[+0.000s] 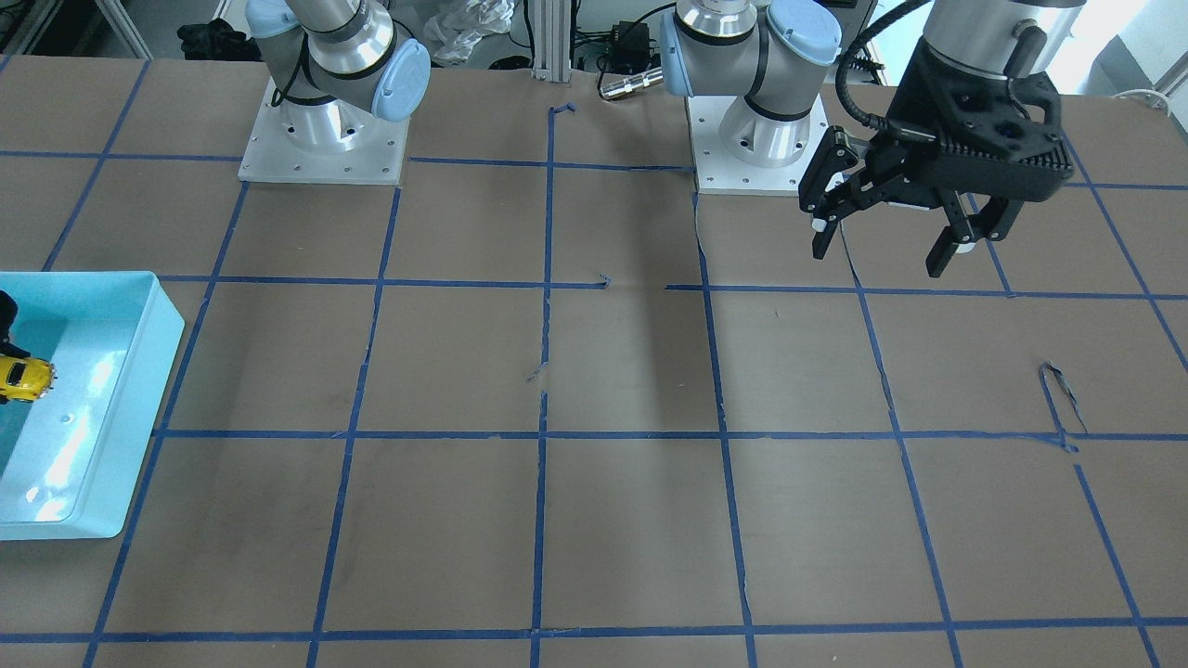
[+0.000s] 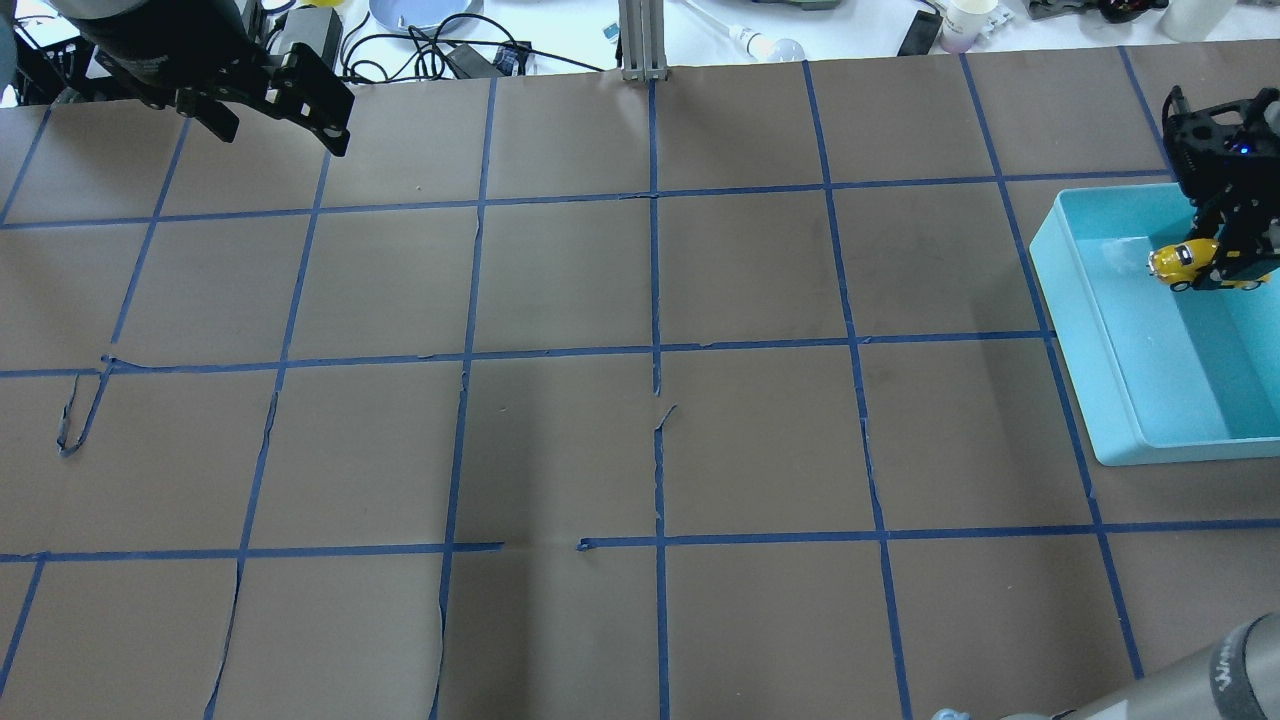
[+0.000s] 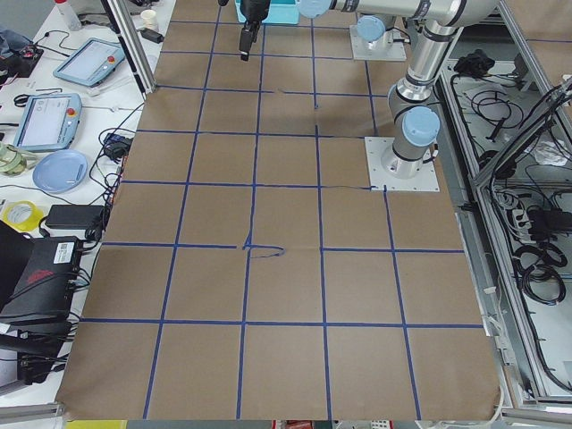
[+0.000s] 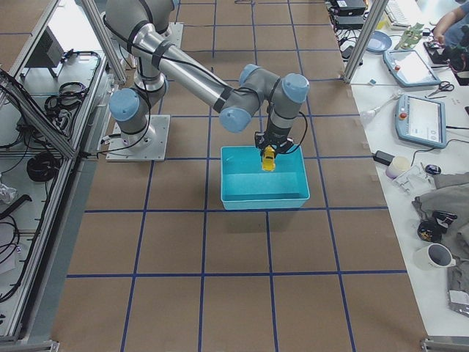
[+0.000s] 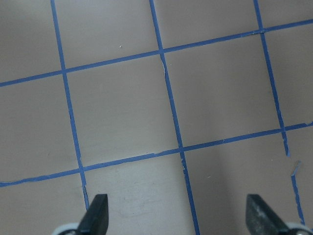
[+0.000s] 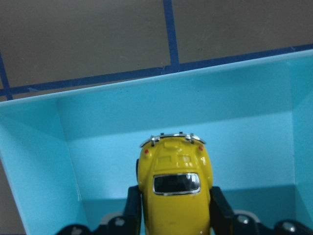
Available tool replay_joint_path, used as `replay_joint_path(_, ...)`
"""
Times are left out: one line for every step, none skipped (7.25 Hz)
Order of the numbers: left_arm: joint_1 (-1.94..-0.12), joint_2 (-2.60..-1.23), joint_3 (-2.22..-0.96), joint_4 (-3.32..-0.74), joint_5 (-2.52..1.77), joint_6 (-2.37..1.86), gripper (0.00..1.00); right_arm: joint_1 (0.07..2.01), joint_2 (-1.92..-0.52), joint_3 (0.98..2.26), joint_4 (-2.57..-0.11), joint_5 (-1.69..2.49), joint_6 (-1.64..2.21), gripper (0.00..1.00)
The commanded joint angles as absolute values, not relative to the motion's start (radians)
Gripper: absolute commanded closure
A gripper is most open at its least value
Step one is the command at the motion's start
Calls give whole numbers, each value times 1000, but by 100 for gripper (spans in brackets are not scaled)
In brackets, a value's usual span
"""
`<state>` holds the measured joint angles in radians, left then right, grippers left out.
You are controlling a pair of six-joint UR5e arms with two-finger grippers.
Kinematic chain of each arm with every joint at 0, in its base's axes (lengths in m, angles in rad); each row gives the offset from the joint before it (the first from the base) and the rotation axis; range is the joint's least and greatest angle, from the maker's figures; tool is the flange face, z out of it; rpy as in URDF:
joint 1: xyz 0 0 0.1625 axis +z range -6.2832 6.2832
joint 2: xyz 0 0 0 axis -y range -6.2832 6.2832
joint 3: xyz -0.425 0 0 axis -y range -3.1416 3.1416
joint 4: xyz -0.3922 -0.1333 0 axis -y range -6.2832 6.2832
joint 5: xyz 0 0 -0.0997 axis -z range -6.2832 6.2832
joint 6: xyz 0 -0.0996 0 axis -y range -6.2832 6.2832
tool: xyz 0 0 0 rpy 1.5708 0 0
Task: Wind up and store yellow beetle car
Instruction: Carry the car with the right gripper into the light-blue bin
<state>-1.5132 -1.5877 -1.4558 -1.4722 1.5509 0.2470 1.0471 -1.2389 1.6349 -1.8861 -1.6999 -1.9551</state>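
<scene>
The yellow beetle car [image 6: 173, 188] is held between the fingers of my right gripper [image 2: 1222, 262] over the inside of the light-blue bin [image 2: 1075, 300]. The car also shows in the overhead view [image 2: 1180, 262], in the front-facing view [image 1: 23, 376] and in the exterior right view [image 4: 269, 159]. The right gripper is shut on the car's sides; I cannot tell if the car touches the bin floor. My left gripper [image 1: 886, 246] is open and empty, hanging above the bare table far from its own base; its fingertips [image 5: 98, 210] show in the left wrist view.
The bin [image 1: 139, 390] sits well in from the table's end on my right side. The brown table surface [image 2: 640, 400] carries a blue tape grid with some torn, lifted strips [image 1: 1058, 394]. Cables and clutter lie beyond the table's far edge [image 2: 430, 50].
</scene>
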Motion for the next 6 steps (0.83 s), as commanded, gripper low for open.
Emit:
replay_joint_path(-1514, -1588, -1456, -1473, 1551, 247, 0, 1020, -1186, 1716, -2000, -1706, -1963, 100)
replay_joint_path(-1514, -1586, -1456, -1474, 1552, 247, 0, 1020, -1151, 1724, -2026, -1704, -1962, 96)
replay_joint_path(-1513, -1586, -1456, -1474, 1551, 247, 0, 1020, -1141, 1726, -2028, -1704, -1960, 94)
replay_joint_path(-1514, -1583, -1457, -1474, 1552, 247, 0, 1020, -1141, 1726, -2026, -1698, -1959, 57)
replay_joint_path(-1514, -1579, -1468, -1473, 1552, 247, 0, 1020, -1144, 1724, -2025, -1691, -1950, 16)
replay_joint_path(-1514, -1569, -1480, -1473, 1552, 247, 0, 1020, -1156, 1715, -2022, -1689, -1947, 0)
